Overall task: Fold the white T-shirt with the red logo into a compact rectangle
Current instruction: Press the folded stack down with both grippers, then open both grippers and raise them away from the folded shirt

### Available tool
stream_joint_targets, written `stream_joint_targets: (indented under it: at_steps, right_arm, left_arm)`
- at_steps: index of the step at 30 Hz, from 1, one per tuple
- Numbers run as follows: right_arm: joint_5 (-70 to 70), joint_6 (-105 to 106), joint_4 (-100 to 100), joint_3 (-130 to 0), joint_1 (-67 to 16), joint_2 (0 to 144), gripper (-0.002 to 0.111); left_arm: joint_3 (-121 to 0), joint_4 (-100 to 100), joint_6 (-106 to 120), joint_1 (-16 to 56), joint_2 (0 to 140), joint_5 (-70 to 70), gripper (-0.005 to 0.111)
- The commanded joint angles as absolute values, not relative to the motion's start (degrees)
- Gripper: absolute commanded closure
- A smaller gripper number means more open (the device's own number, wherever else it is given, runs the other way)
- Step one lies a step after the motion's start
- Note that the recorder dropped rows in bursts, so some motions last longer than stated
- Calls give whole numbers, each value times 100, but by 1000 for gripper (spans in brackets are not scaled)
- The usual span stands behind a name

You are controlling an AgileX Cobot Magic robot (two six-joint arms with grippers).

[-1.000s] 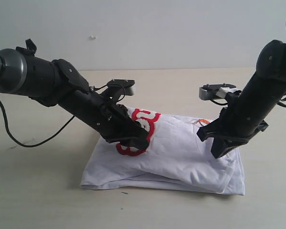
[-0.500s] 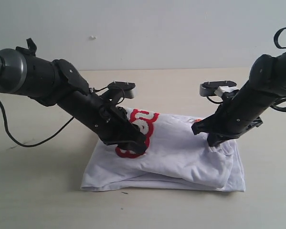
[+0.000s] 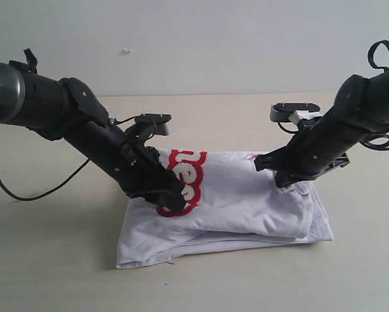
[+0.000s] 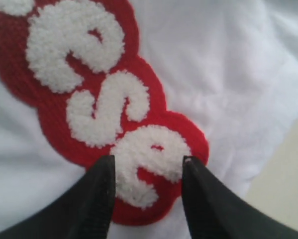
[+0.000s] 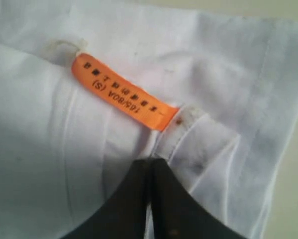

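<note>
The white T-shirt (image 3: 246, 201) lies bunched in loose layers on the table, its red logo (image 3: 188, 175) raised at the left of the pile. My left gripper (image 3: 175, 198) is over the shirt at the logo's end. In the left wrist view its jaws (image 4: 149, 164) stand apart with the last fuzzy letter of the logo (image 4: 99, 99) lying flat between them. My right gripper (image 3: 282, 179) is shut on the shirt's right side. The right wrist view shows its fingers (image 5: 151, 162) closed on the white cloth just beside the orange tag (image 5: 124, 92).
The shirt rests on a beige table (image 3: 51, 260) with a pale wall behind it. A black cable (image 3: 25, 195) trails across the table at the far left. Both black arms slope down over the shirt from the two sides.
Both grippers have moved left, dragging the shirt. The right gripper came down and inward with the right side of the cloth. More of the logo's lettering now shows.
</note>
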State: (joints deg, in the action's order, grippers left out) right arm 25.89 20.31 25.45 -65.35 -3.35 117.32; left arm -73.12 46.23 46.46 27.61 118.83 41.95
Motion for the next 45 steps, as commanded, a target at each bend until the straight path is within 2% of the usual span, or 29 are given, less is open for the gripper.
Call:
stream_joint_targets:
  at_steps: [1, 11, 18, 29, 36, 39, 43, 45]
  right_arm:
    - [2819, 2556, 2893, -6511, -332, 11875, 103]
    - [3011, 3873, 4541, -6511, -332, 11875, 103]
    - [2860, 4135, 4898, -6539, -332, 11875, 103]
    - [2878, 4192, 4686, -6839, -332, 11614, 103]
    - [2900, 3774, 3851, -6826, -332, 11049, 103]
    - [2841, 3464, 3463, -6684, -332, 10759, 103]
    - [2370, 3442, 3242, -6088, -332, 10139, 103]
    - [2256, 3442, 3258, -5724, -332, 9785, 103]
  left_arm:
    - [-7279, 4502, 4501, 2609, 11866, 4250, 63]
    - [-7122, 4331, 4340, 2160, 11866, 4302, 63]
    - [-7083, 4320, 4341, 2053, 11866, 4286, 63]
    - [-7083, 4538, 4329, 2053, 11531, 4320, 63]
    - [-7083, 4582, 4317, 2053, 11000, 4320, 64]
    - [-7039, 4629, 4226, 2003, 10814, 4164, 73]
    - [-6634, 4736, 4212, 1993, 10303, 3119, 91]
    - [-6376, 4799, 4212, 1993, 10026, 2740, 94]
